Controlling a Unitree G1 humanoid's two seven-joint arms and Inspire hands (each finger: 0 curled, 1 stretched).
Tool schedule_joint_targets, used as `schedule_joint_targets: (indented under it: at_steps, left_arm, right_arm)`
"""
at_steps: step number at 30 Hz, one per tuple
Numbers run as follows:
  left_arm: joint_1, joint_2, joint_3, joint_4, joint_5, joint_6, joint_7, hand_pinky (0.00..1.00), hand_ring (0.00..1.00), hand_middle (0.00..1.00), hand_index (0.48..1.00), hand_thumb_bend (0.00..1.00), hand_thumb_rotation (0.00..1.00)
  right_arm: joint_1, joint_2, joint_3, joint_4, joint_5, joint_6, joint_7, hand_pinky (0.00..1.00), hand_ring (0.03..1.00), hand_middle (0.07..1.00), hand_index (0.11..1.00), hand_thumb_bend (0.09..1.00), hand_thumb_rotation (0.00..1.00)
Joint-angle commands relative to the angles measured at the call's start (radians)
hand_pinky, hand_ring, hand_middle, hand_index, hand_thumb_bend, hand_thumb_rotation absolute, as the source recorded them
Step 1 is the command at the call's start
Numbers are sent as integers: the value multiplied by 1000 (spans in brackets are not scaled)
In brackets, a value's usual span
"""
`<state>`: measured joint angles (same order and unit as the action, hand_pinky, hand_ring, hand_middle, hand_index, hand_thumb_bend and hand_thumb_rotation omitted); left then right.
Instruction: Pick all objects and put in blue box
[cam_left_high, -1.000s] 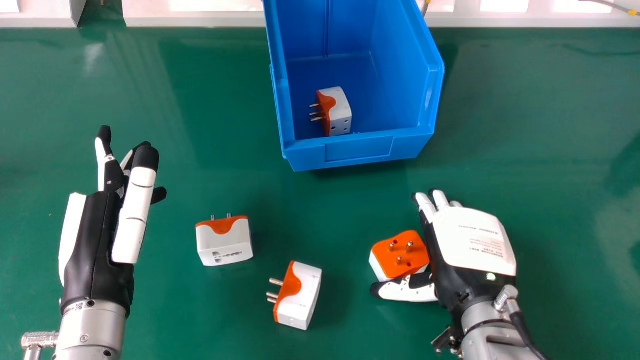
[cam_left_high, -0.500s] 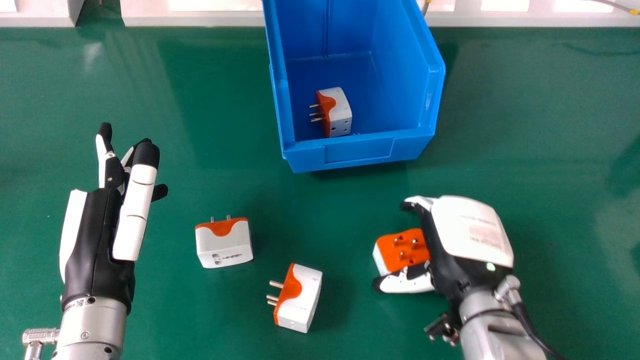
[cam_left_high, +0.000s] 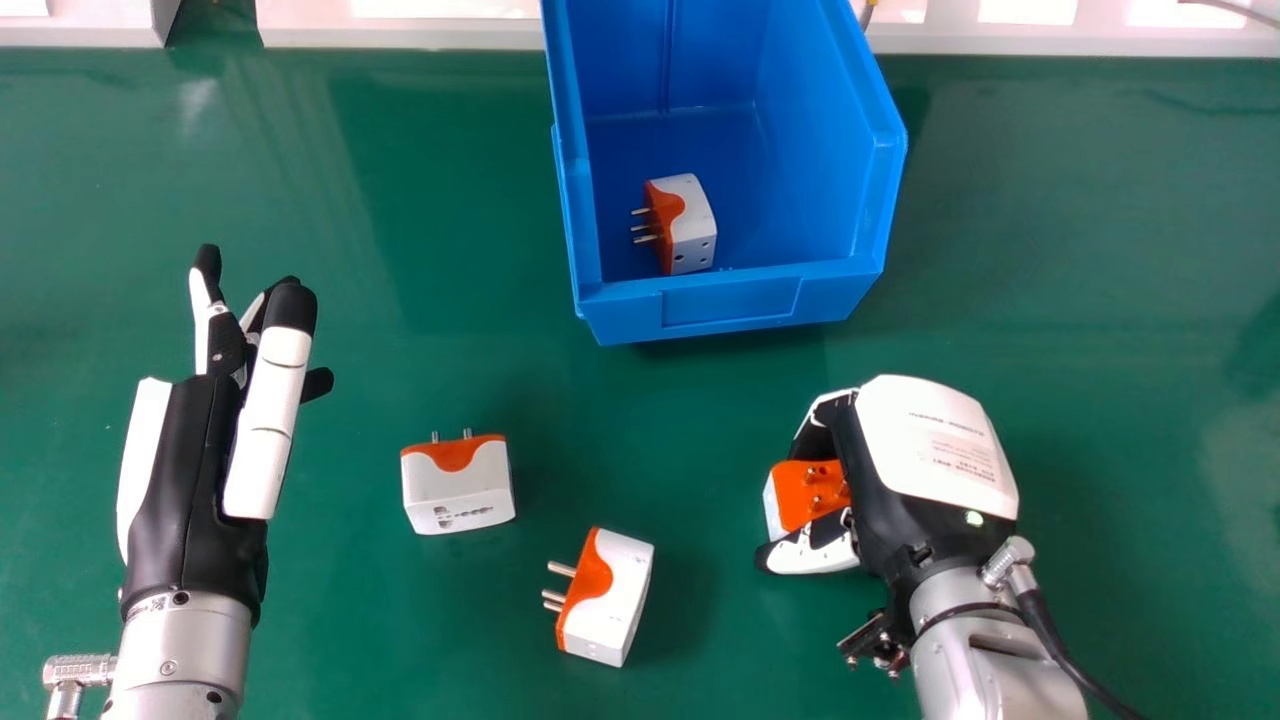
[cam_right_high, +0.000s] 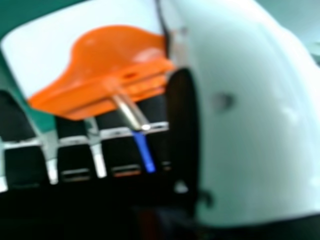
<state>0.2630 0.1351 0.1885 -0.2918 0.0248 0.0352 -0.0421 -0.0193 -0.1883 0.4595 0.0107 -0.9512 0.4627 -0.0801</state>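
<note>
Gripping one orange-and-white plug (cam_left_high: 808, 492) with my right hand (cam_left_high: 935, 450): fingers curled round its far side, thumb (cam_left_high: 812, 555) along its near side, pins (cam_left_high: 815, 480) facing up. Cannot tell whether its underside touches the table (cam_left_high: 450, 250). Left hand (cam_left_high: 195, 480) idle at the head view's left, fingers extended, nothing held.

Remaining on the table: a second plug (cam_left_high: 460, 488) and a third plug (cam_left_high: 607, 598). A fourth plug (cam_left_high: 685, 225) lies inside the blue box (cam_left_high: 735, 300). Step judged to be closing and securing the grasp, before the lift.

Risks noted. (1) Slip on lifting: the casing looks smooth, and a thumb set too low might let the plug roll out. (2) Twist: fingers pressing against a pin rather than the body could turn it. (3) Collision: too low a carry would knock plug or knuckles on the box's front wall. (4) Early release would drop it short.
</note>
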Motion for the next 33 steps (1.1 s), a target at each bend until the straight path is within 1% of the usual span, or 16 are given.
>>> schedule_joint_targets:
  at_steps: [1,6,9,11,15,17,20,21,22,23,24,26,27,28,29,33]
  left_arm:
    - [-4,9,3,-29,-2,0,-1,795,902,937,964,753,1000]
    - [-3,9,4,-35,-1,3,-2,795,902,937,963,751,1000]
    - [-4,9,5,-34,-3,5,-2,794,902,937,961,736,1000]
    - [-2,8,4,-38,-1,8,-2,794,902,937,960,735,1000]
    - [-1,10,3,-42,7,14,1,794,902,936,960,736,1000]
    - [0,8,1,-48,11,20,3,794,900,933,959,743,1000]
    - [-1,6,-3,-56,16,28,4,793,898,929,959,751,1000]
    - [-1,6,-3,-58,18,30,5,793,897,928,959,753,1000]
    - [-1,6,-4,-58,19,31,5,793,897,928,959,753,1000]
    - [-1,6,-4,-59,19,31,5,793,897,928,959,754,1000]
    - [-1,6,-5,-59,19,31,5,793,897,928,959,754,1000]
    - [-2,6,-6,-58,19,30,6,792,897,928,959,755,1000]
    - [-2,5,-6,-57,19,29,6,792,897,928,959,755,1000]
    - [-2,5,-7,-56,19,29,6,792,897,927,959,753,1000]
    - [-2,5,-7,-56,19,29,6,792,897,927,959,752,1000]
    - [-3,4,-8,-54,17,28,6,792,897,927,959,750,1000]
  right_arm:
    - [36,8,-6,18,32,22,39,207,314,433,487,486,141]
    - [47,21,-16,-20,47,29,43,206,316,440,489,486,141]
    - [70,12,-18,-81,49,10,39,182,280,416,491,486,141]
    - [92,-5,-23,-138,47,-24,21,178,274,423,491,485,137]
    - [125,-43,-43,-260,55,-109,-6,250,344,459,487,486,137]
    - [129,-50,-54,-296,66,-139,-4,234,314,428,481,485,137]
    - [124,-52,-68,-338,67,-172,0,226,313,432,482,484,133]
    - [120,-52,-73,-353,68,-182,3,200,281,398,484,484,130]
    - [114,-51,-80,-364,77,-195,7,200,281,398,484,484,130]
    - [107,-50,-88,-373,91,-212,6,163,233,335,481,484,129]
    - [100,-49,-96,-379,107,-229,5,163,233,335,481,484,129]
    - [81,-49,-110,-392,134,-262,8,118,175,255,477,486,127]
    - [64,-49,-118,-401,149,-277,15,118,175,255,477,486,127]
    - [47,-48,-123,-409,158,-289,20,73,119,182,473,488,123]
    - [30,-48,-128,-415,164,-299,25,55,98,155,472,488,122]
    - [-35,-44,-145,-419,179,-325,39,31,71,122,470,488,120]
